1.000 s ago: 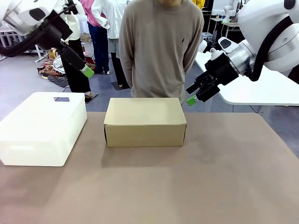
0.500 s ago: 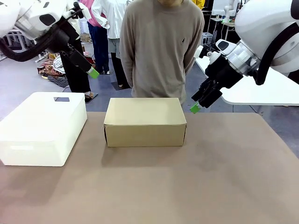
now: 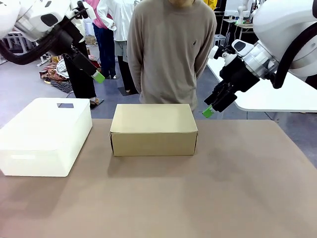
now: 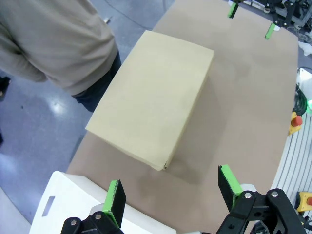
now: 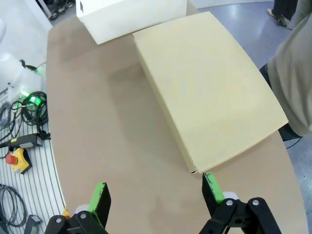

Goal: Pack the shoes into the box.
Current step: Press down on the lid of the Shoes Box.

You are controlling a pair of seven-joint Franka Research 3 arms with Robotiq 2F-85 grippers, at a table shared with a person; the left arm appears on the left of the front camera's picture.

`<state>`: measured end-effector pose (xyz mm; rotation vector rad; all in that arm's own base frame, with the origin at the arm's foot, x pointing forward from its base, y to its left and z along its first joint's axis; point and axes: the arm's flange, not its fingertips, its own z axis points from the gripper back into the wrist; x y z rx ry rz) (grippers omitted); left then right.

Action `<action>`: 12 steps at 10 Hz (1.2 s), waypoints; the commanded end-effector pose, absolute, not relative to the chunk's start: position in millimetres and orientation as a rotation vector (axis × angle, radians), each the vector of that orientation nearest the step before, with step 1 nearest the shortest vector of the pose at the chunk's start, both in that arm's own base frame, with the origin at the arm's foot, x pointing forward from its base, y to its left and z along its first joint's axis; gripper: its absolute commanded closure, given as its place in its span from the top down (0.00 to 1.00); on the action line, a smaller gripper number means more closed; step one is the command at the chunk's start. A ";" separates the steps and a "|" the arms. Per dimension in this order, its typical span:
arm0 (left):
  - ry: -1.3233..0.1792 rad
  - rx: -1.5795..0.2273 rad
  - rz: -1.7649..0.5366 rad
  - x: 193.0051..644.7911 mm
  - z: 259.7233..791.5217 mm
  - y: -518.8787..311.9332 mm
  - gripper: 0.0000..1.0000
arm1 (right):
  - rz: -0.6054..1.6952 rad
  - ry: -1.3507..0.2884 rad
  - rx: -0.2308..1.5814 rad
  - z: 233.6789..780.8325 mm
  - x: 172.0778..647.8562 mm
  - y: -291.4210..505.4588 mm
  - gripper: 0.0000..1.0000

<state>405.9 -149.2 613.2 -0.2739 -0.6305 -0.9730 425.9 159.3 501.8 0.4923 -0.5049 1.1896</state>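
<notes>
One box (image 3: 153, 130), tan cardboard, sits closed on the table (image 3: 198, 198), near the far edge and roughly midway between the left and right edges. Its lid lies flat and shut. The same box is seen from above in the left wrist view (image 4: 153, 100) and the right wrist view (image 5: 209, 87).

One white box (image 3: 44, 136) stands on the table to the left of the tan one, near the left edge, apart from it with a strip of bare tabletop between. It has a dark rectangular mark on top.

Two grippers are present, both raised off the table and touching nothing. The left gripper (image 3: 96, 77) hangs above the far left corner area, over the white box's far side; in its wrist view its two green pads (image 4: 115, 195) stand spread wide with nothing between them. The right gripper (image 3: 207, 112) hovers high over the table to the right of the tan box, well clear of it; its jaws are likewise spread wide and empty in its wrist view (image 5: 156, 195).

One person (image 3: 171, 49) in a beige sweater stands at the far edge, directly behind the tan box.
</notes>
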 end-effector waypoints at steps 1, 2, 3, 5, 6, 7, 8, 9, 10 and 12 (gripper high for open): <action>-0.614 -0.262 -0.950 413.7 610.7 -162.2 1.00 | 1.076 -0.501 0.433 517.2 415.9 159.2 1.00; -0.614 -0.253 -0.950 419.3 606.7 -175.3 1.00 | 0.980 -0.480 0.366 531.5 402.9 158.8 1.00; -0.611 -0.246 -0.927 426.8 601.9 -186.6 0.82 | 0.915 -0.474 0.315 542.9 387.9 158.9 1.00; -0.603 -0.232 -0.864 441.0 591.3 -205.6 0.42 | 0.841 -0.458 0.216 554.4 360.1 160.1 1.00; -0.606 -0.232 -0.850 445.6 587.3 -214.3 0.22 | 0.832 -0.460 0.195 554.9 350.2 161.5 1.00; -0.610 -0.229 -0.845 450.1 582.9 -222.8 0.03 | 0.816 -0.467 0.166 553.7 342.1 163.0 1.00; -0.611 -0.209 -0.835 453.4 578.7 -230.7 0.00 | 0.803 -0.472 0.141 553.1 335.1 164.3 1.00; -0.595 -0.202 -0.832 457.9 572.9 -239.8 0.00 | 0.789 -0.485 0.122 553.1 327.5 164.2 1.00; -0.567 -0.194 -0.834 465.3 565.1 -248.8 0.00 | 0.780 -0.489 0.108 553.9 320.9 163.1 1.00; -0.527 -0.190 -0.816 482.4 550.9 -267.7 0.00 | 0.734 -0.536 0.068 553.7 310.4 159.1 1.00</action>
